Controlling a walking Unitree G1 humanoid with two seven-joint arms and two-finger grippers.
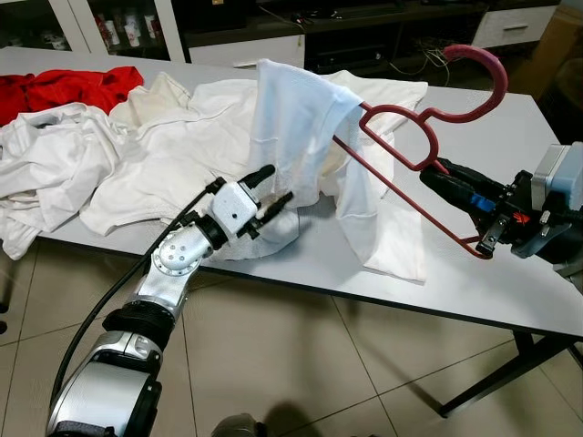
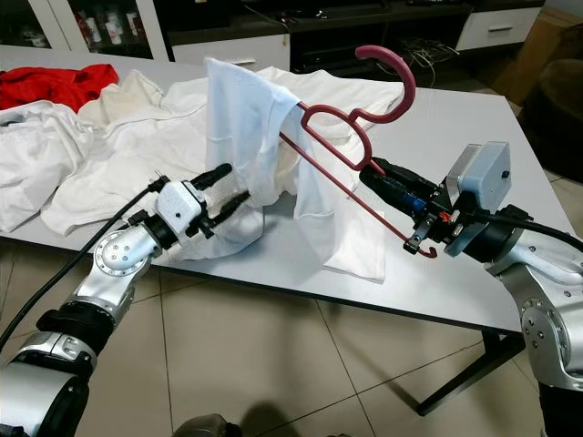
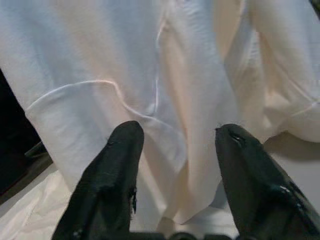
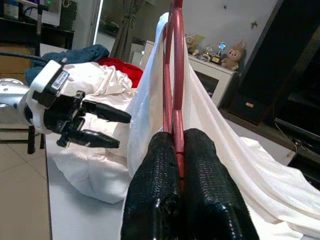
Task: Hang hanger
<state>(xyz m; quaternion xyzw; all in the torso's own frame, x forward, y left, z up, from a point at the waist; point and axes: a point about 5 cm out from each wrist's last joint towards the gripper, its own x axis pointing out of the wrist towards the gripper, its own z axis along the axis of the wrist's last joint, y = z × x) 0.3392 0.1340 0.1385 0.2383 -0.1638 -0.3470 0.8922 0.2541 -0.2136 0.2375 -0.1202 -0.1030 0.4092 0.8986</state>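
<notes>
Left tool (image 1: 273, 187), nearest the lens at the tabletop's (image 1: 474, 282) front edge, has its fingers spread, empty, tips against a hanging white shirt (image 1: 291, 118). Red hanger (image 1: 410, 127) is held tilted above the tabletop, hook up; right tool (image 2: 387, 187) is clamped tight at the loop below its hook. Shirt drapes over the hanger's far arm, hem reaching the tabletop. More white garments (image 1: 82, 155) and a red cloth (image 1: 64, 88) lie left. Bare tabletop right of the shirt; tiled floor (image 1: 291, 364) below.
</notes>
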